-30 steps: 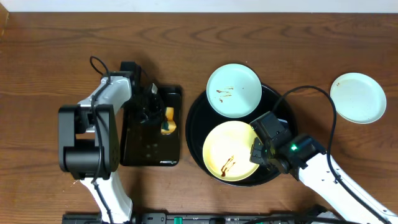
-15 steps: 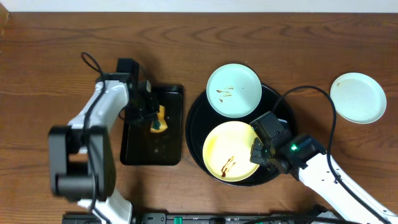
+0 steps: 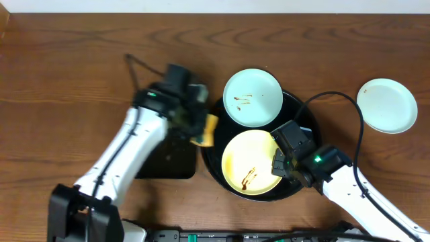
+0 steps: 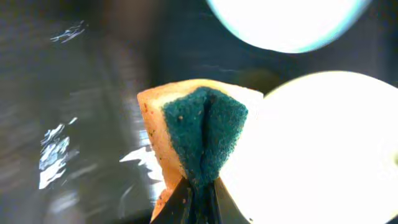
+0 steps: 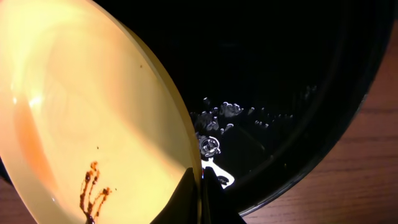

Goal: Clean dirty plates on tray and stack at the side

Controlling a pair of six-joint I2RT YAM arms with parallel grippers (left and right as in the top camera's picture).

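Note:
The round black tray [image 3: 301,111] holds a pale yellow plate [image 3: 250,161] with a brown sauce smear and a mint-green plate [image 3: 252,97] with small smears, lying partly over the tray's far rim. My right gripper [image 3: 277,163] is shut on the yellow plate's right rim [image 5: 198,177]. My left gripper [image 3: 201,131] is shut on a yellow sponge with a green scrub face [image 4: 202,134], held over the tray's left edge beside the yellow plate [image 4: 323,155]. A second mint-green plate [image 3: 386,105] lies on the bare wood at the right.
A rectangular black tray [image 3: 164,165] lies left of the round tray, under my left arm. Wet drops glint on the round tray's floor [image 5: 249,124]. The wood tabletop [image 3: 60,81] surrounds everything.
My left gripper has lifted the sponge from the rectangular tray and carried it right to the round tray's left edge. The right gripper and yellow plate have not moved.

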